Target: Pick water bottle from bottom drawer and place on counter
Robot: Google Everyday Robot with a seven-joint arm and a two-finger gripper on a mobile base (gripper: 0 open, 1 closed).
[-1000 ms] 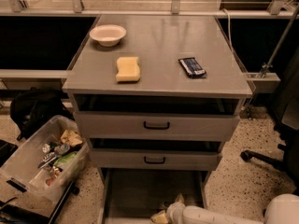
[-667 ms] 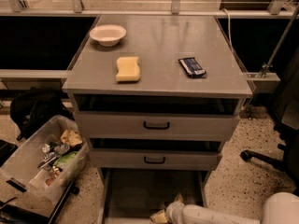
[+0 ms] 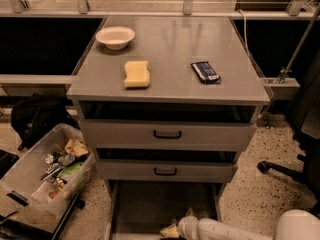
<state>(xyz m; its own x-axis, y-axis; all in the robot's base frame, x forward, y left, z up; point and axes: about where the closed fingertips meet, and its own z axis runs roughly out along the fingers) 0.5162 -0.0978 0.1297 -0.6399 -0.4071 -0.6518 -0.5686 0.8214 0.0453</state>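
End effector (image 3: 173,229) low over bottom drawer (image 3: 150,204), grip open; packet (image 3: 205,72) writing unreadable.

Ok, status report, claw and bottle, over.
Claw low over bottom drawer, at the view's lower edge. Bottle not in view. Counter carries bowl, sponge, dark packet.

I count three drawers (image 3: 167,134), one bowl (image 3: 115,36), one sponge (image 3: 136,74), one snack packet (image 3: 205,72), and my one gripper (image 3: 170,230), low over the bottom drawer (image 3: 150,206).
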